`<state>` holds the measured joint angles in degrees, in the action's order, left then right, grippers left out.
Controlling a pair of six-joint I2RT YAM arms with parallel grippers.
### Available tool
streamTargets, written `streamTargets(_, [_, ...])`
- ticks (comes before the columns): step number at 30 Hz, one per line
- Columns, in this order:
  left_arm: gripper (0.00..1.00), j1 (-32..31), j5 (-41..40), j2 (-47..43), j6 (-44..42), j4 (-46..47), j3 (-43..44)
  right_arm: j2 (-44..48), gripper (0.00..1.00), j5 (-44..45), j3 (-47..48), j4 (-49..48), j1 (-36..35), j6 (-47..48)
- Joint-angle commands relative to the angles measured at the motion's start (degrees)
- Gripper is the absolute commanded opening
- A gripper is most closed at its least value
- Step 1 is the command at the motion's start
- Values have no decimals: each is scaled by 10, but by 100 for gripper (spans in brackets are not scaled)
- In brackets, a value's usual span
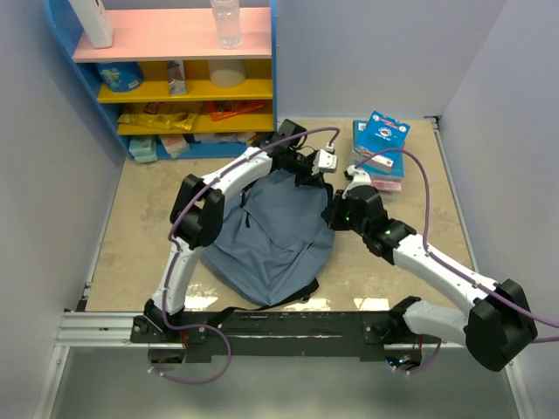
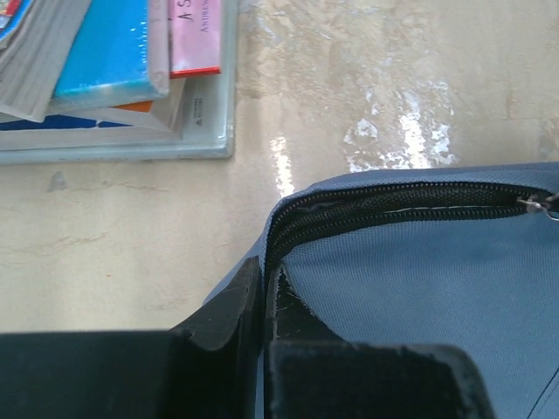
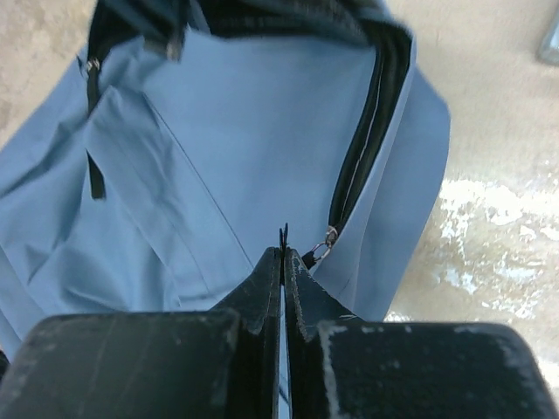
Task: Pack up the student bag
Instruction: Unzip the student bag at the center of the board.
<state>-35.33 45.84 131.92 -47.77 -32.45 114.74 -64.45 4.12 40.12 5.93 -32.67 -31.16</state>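
The student bag (image 1: 266,240) is a slate-blue fabric backpack lying flat on the table between the two arms. My left gripper (image 1: 307,168) is at the bag's far top edge. In the left wrist view the left gripper (image 2: 264,275) is shut on the bag's (image 2: 419,288) fabric edge beside the black zipper (image 2: 393,205). My right gripper (image 1: 335,209) is at the bag's right side. In the right wrist view the right gripper (image 3: 283,255) is shut on a thin black zipper pull tab of the bag (image 3: 244,140), next to the metal slider (image 3: 330,236). The zipper (image 3: 362,148) runs up from there.
A stack of books (image 1: 381,148) lies at the far right of the table, just beyond the bag's top edge (image 2: 113,78). A blue shelf unit (image 1: 175,70) with snacks and a bottle (image 1: 226,22) stands at the back left. Walls close both sides.
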Motion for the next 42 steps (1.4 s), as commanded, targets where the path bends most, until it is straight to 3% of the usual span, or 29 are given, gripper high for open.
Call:
streamTargets(1, [0, 2, -32, -42, 25, 67, 4, 21, 0, 7, -19, -6, -22, -19])
streamTargets(7, [0, 5, -30, -49, 36, 69, 4, 23, 0, 4, -70, -19, -52, -45])
streamTargets(19, [0, 3, -10, -55, 48, 61, -2, -38, 0, 34, -52, -57, -199, -107])
streamTargets(21, [10, 3, -13, -58, 62, 58, 3, -45, 0, 49, -45, -45, -202, -105])
streamTargets(22, [20, 4, -20, -63, 67, 52, 6, -45, 5, 57, -36, -40, -202, -102])
streamTargets(23, [32, 4, -26, -68, 79, 48, 7, -43, 31, 62, -31, -36, -202, -101])
streamTargets(25, [42, 10, -43, -93, 106, 56, 1, -32, 58, 90, -20, -9, -201, -90])
streamTargets(26, [55, 20, -45, -104, 139, 63, -5, -28, 77, 98, -15, 0, -201, -87])
streamTargets(28, [74, 32, -45, -140, 160, 75, -28, -16, 89, 113, -6, 20, -201, -74])
streamTargets(29, [93, 42, -50, -153, 175, 76, -36, -12, 96, 113, -3, 23, -201, -70])
streamTargets(32, [96, 57, -87, -198, 200, 56, -43, 2, 93, 94, 5, 26, -201, -28])
streamTargets(37, [100, 150, -87, -270, 277, -11, -33, 19, 74, -1, 17, 11, -238, 52])
streamTargets(42, [100, 235, -88, -312, 286, -67, -58, -66, 51, -92, 69, 35, -297, 160])
